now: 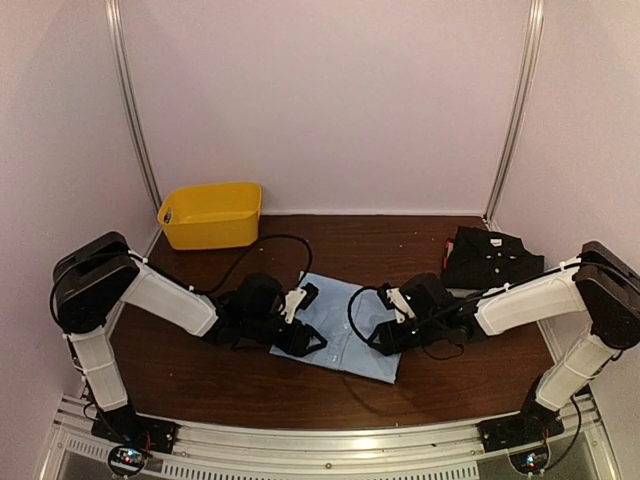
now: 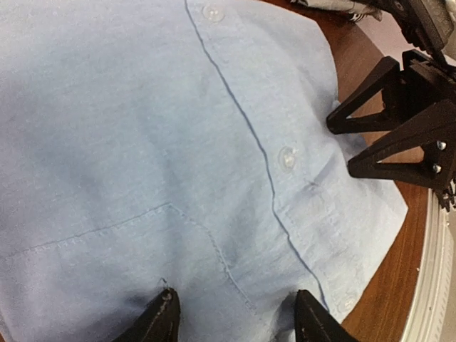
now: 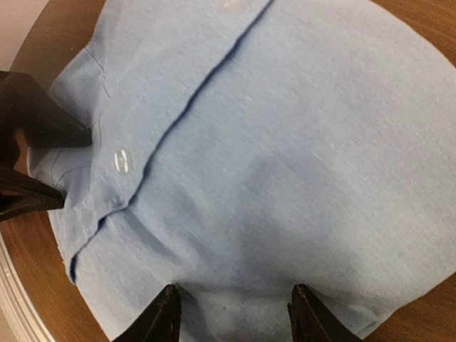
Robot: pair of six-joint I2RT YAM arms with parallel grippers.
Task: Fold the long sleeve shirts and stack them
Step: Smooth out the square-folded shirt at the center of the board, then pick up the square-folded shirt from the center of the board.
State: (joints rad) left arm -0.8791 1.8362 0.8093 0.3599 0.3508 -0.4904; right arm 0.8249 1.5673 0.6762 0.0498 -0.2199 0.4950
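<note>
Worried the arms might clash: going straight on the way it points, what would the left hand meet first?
Likely the light blue shirt, right at the left hand; the right hand lies beyond, depth unclear.

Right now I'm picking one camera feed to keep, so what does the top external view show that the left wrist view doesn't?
Only the top external: the yellow bin at the back left and the black shirt at the back right. Only the left wrist: a button and pocket stitching, close up. Both: the light blue shirt with the right gripper at its edge.
</note>
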